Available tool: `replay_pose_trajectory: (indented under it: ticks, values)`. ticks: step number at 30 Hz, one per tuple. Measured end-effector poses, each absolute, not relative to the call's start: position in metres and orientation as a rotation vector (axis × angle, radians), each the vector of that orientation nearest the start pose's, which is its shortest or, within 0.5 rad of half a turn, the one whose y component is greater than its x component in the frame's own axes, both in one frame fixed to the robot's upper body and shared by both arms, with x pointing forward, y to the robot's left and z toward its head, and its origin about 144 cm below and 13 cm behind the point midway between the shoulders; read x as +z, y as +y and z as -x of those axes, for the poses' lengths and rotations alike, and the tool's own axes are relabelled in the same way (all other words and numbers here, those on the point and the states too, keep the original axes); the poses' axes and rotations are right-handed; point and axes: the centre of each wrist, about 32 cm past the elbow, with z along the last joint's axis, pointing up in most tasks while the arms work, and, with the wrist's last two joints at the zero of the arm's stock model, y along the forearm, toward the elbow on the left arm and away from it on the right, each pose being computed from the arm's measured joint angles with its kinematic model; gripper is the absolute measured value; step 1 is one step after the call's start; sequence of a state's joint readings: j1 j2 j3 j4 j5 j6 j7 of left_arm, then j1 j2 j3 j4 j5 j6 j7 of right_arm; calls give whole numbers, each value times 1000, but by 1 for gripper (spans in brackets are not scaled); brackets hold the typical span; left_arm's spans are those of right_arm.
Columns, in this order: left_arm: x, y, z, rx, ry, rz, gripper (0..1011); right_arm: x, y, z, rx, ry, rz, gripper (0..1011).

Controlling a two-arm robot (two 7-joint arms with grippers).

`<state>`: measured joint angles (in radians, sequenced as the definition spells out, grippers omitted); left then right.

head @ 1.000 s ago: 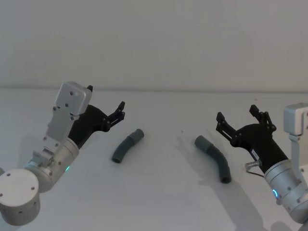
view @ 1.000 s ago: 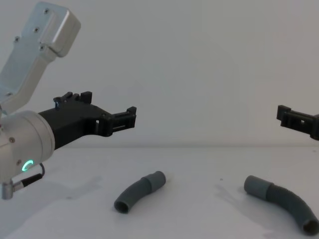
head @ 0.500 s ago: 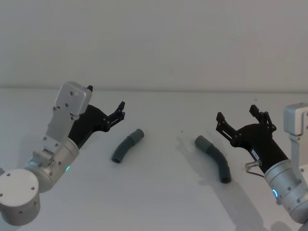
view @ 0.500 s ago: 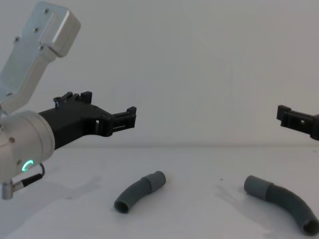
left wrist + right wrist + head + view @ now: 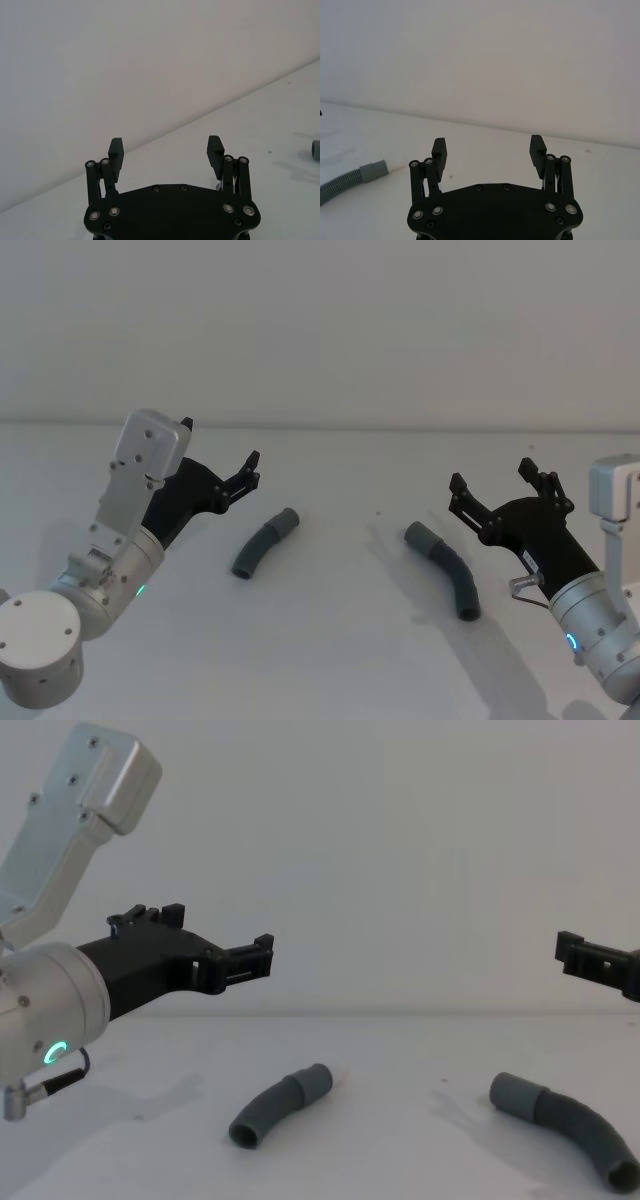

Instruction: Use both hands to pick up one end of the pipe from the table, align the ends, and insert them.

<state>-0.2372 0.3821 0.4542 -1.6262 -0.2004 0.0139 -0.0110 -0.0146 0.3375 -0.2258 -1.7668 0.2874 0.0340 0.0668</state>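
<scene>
Tabletop (image 5: 340,650) of plain white runs back to a pale wall (image 5: 320,330), and bare surface separates the two pipe pieces from each other and from my claws. The short piece (image 5: 262,543) lies left of centre and the long piece (image 5: 448,570) to its right, well apart, both flat on the tabletop. Each is a dark grey curved hose, ribbed along the bend, with a smooth cuff at its far end. The two cuffs point roughly toward each other across the gap. My left claw (image 5: 220,445) hangs in the air to the left of and beyond the short piece, its black fingers spread wide, gripping nothing and touching nothing. My right claw (image 5: 492,478) hovers to the right of the long piece, above the tabletop, spread just as wide and likewise empty. A green ring light (image 5: 52,1052) glows on the thick silver wrist (image 5: 50,1005) behind the left claw.
</scene>
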Motion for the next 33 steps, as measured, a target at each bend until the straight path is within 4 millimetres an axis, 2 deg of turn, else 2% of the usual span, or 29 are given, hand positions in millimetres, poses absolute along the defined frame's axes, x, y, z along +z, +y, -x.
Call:
replay_pose_trajectory:
  ticks: [33]
  values:
    - [1208, 200, -490, 1106, -255, -84, 1001, 1189, -237, -443, -1230, -75, -26, 1002]
